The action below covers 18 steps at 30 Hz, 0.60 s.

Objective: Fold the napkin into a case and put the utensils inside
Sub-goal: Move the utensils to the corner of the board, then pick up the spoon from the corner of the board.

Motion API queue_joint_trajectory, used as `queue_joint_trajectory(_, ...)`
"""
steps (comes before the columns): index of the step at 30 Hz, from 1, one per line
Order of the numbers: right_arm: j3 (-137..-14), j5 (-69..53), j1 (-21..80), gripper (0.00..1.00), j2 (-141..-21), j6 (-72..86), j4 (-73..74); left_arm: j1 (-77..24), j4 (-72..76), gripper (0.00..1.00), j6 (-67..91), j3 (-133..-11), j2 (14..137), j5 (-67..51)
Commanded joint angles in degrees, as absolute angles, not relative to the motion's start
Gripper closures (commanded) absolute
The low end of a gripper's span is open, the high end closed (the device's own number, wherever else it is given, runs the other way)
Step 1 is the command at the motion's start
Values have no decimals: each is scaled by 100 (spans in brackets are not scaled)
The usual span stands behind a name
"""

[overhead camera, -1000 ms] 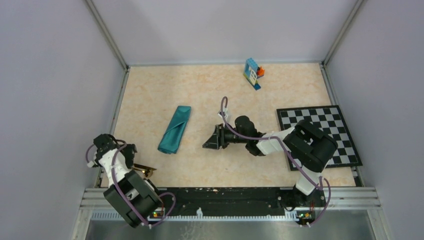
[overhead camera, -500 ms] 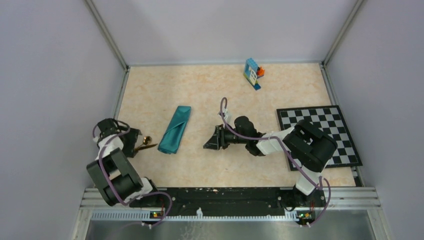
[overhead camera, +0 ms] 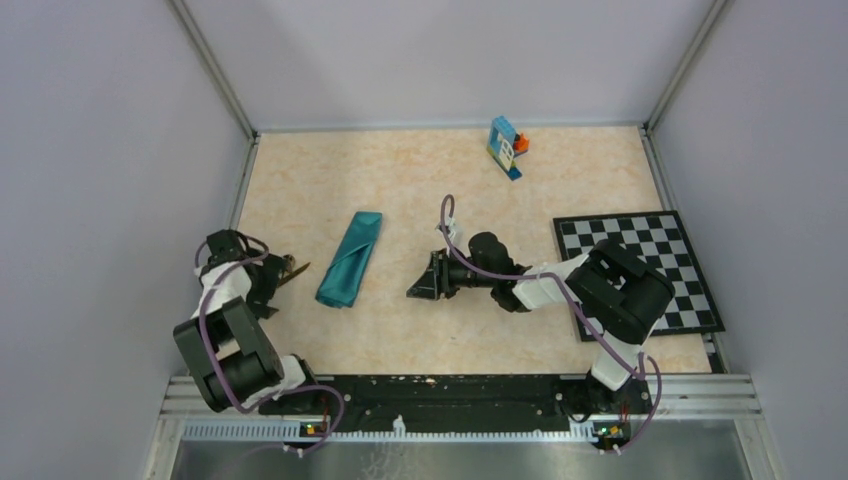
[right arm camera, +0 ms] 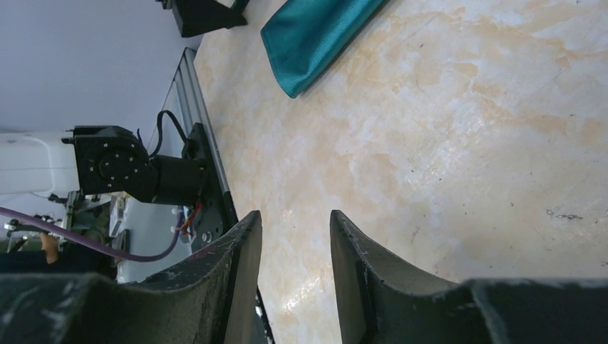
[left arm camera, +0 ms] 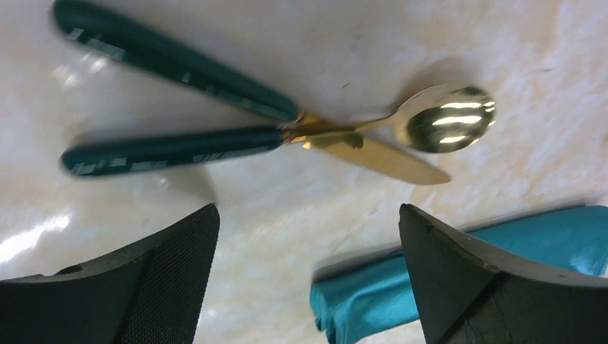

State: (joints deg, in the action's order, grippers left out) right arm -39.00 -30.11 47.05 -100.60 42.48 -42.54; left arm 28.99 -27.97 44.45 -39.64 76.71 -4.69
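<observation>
Nothing legible here, in any view. The golden-yellow cutlery pieces with dark green handles (left arm camera: 172,148), lying near the table's left edge, show small pale marks along those handles, but they're smeared and won't resolve into letters. The blue-and-orange plastic toy block stack (overhead camera: 505,143) by the far edge carries a white panel with a faint pattern, too small to read. The black-and-white checkerboard mat (overhead camera: 660,250) at the right edge shows squares only.

Folded teal case (overhead camera: 350,258); crossed utensils (left arm camera: 315,133) beside
</observation>
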Motion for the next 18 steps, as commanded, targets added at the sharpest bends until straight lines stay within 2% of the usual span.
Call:
queue_joint_trajectory(1,-3955,-3108,4636,60,-10037,4242,-4600,2934,-4066,1,4948,-4039,7090,-62)
queue_joint_trajectory(7,-3938,-3203,4606,60,-10038,4348,-4716,3164,-4785,1,6345,-4152,6502,559)
queue_joint_trajectory(9,-3922,-3216,4597,61,-10031,4363,-4726,3402,-4569,2,6478,-4076,6520,437)
queue_joint_trajectory(14,-3895,-3234,4566,61,-9965,4392,-4767,3884,-3911,17,6847,-3748,6963,-517)
queue_joint_trajectory(18,-3878,-3228,4523,61,-9923,4369,-4756,3886,-3783,17,7020,-3875,7284,-403)
